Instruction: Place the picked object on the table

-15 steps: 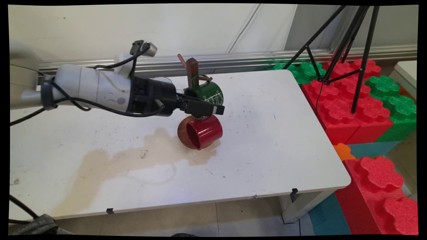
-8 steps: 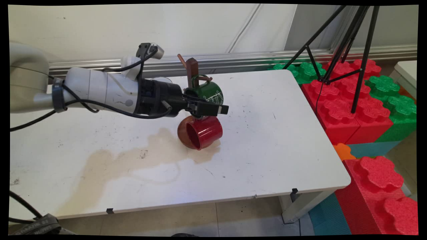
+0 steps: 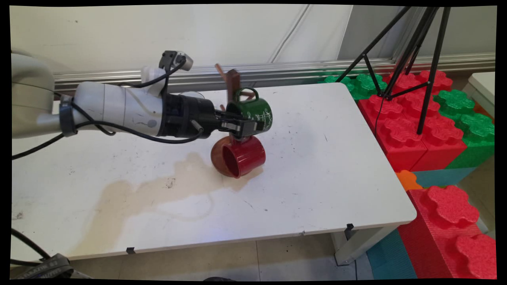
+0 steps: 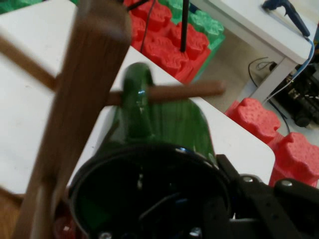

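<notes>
A green mug hangs by its handle on a peg of a wooden mug tree at the back of the white table. My gripper reaches in from the left and is shut on the mug's rim. In the hand view the green mug opens toward the camera, with one finger on the outside of its right wall and the tree's post at the left. A red mug hangs from a lower peg of the tree just below the gripper, mouth facing front-left.
My arm's large brownish shadow spreads over the table from the red mug toward the front left. Red and green foam blocks and a black tripod stand off the table's right side. A wall with a metal rail runs behind.
The gripper's fingers have drawn together on the green mug's rim. The mug has shifted a little to the right and tilted, and the mug tree has moved slightly with it.
</notes>
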Robot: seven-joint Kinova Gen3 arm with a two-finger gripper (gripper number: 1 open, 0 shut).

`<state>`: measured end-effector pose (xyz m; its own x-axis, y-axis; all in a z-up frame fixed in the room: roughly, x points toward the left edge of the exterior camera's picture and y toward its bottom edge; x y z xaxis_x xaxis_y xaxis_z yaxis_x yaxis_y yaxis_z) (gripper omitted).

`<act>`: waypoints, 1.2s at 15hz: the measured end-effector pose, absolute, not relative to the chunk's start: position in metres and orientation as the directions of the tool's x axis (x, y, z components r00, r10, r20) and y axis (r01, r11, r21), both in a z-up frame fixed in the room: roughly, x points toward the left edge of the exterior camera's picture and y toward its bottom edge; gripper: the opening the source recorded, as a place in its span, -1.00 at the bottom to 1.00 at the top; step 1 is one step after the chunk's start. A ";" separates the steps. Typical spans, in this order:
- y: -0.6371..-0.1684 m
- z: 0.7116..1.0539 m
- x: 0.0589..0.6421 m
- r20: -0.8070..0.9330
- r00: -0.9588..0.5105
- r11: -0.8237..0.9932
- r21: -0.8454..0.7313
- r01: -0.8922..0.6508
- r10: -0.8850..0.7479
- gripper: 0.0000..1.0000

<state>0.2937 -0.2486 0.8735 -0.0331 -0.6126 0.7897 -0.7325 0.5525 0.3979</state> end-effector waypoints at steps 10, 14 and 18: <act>-0.237 0.888 0.303 0.819 -0.046 0.575 0.361 -0.734 -0.572 -1.00; -0.234 0.894 0.303 0.832 -0.071 0.602 0.337 -0.724 -0.551 -1.00; -0.230 0.901 0.301 0.844 -0.101 0.637 0.313 -0.704 -0.526 -1.00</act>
<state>0.3008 -0.2298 0.9009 -0.1010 -0.5264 0.8442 -0.7044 0.6370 0.3130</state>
